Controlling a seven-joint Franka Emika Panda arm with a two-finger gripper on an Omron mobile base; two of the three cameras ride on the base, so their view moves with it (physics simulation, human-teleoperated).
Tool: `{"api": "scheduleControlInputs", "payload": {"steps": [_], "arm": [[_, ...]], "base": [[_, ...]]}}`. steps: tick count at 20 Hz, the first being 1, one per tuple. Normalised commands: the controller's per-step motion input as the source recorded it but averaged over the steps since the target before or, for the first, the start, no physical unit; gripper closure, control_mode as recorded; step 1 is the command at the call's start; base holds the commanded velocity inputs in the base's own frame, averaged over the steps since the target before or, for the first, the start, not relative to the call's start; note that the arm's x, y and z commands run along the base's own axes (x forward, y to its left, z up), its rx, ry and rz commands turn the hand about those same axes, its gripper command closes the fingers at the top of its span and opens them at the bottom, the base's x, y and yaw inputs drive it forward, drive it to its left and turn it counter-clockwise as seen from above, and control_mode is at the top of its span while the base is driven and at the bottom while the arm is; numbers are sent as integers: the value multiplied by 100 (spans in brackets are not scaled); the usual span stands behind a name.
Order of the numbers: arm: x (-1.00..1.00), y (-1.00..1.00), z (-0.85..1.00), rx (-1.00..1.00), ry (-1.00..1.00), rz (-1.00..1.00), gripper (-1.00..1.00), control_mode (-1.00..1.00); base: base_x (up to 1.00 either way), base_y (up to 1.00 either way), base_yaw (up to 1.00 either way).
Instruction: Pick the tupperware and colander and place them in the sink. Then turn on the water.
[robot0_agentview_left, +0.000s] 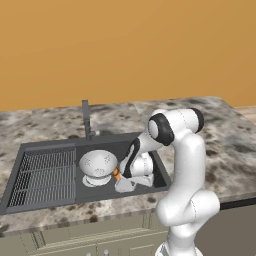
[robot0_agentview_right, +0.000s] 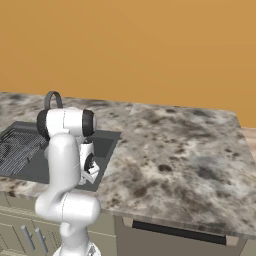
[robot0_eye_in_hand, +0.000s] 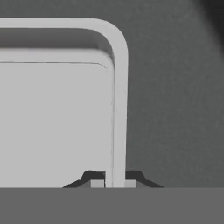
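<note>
The tupperware (robot0_eye_in_hand: 57, 122), a pale rectangular container with a raised rim, lies low in the dark grey sink (robot0_eye_in_hand: 175, 109). My gripper (robot0_eye_in_hand: 115, 179) is shut on its side wall, one fingertip (robot0_eye_in_hand: 94, 177) inside and the other outside. In the left base view the hand reaches down into the basin and the tupperware (robot0_agentview_left: 125, 185) shows below it, at the basin's front right. The colander (robot0_agentview_left: 98, 164), a round white perforated bowl, sits upright in the sink (robot0_agentview_left: 50, 146), just left of the hand. The dark faucet (robot0_agentview_left: 86, 118) stands behind the basin, with no stream falling from it.
A ribbed drainboard (robot0_agentview_left: 42, 177) takes up the sink's left part. Speckled stone counter (robot0_agentview_right: 180, 155) stretches wide to the right of the basin (robot0_agentview_right: 107, 142). An orange wall rises behind. Cabinet fronts run below the counter edge.
</note>
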Motion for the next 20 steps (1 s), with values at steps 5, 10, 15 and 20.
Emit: {"api": "scheduleControlInputs", "payload": {"steps": [5,10,15,20], "arm": [[1,7,-4,0,0,0,100,-100],[17,8,-9,0,0,0,100,-100],[20,5,-16,0,0,0,100,-100],[9,3,-10,0,0,0,100,-100]], "base": [[0,0,0],[0,0,0],[0,0,0],[0,0,0]]}}
